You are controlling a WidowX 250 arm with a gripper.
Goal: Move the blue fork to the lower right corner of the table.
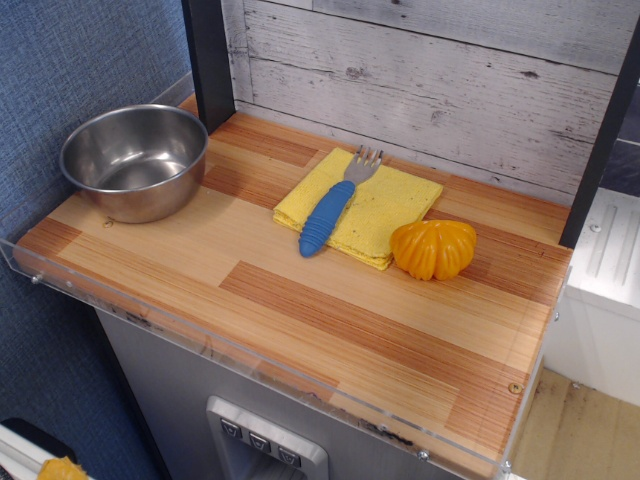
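The blue fork (pixel 333 205) lies on a yellow cloth (pixel 375 205); better to grasp the ribbed handle (fingers not visible, state unknown); the bench (pixel 300 310) corner is free.

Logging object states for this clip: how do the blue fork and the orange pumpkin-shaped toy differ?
The blue fork is long and slim; the orange pumpkin-shaped toy is squat and lobed. The fork lies on the yellow cloth; the toy sits on the table, touching the cloth's corner. The fork has metal tines; the toy is one colour. Neither is held.
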